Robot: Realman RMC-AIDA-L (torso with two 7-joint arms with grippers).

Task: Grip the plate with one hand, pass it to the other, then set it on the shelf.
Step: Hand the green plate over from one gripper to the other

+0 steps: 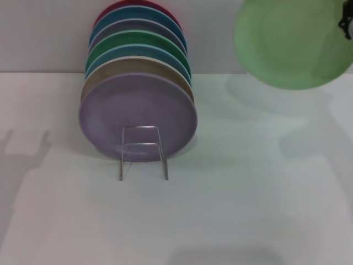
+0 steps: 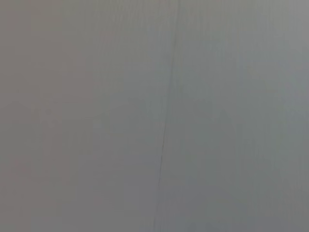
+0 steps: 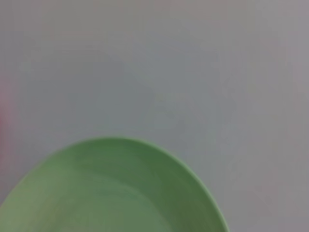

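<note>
On the head view I see the light mint-green plate [image 1: 289,41] lifted well above the white desk [image 1: 248,193], over its far right part, its face turned toward me. At the picture's right edge a small black piece of the right gripper [image 1: 346,25] overlaps the plate's rim; it seems to be holding the plate there, though I cannot tell how its fingers stand. On the far left part of the desk the wire shelf [image 1: 142,152] carries a row of upright plates, the lilac plate [image 1: 138,116] at the front, with its small rectangular loop reaching toward the near edge.

On the left wrist view I see only a plain grey surface; the left gripper does not show in any picture.

On the right wrist view the plate [image 3: 116,193] fills the lower part, grey surface behind it.
</note>
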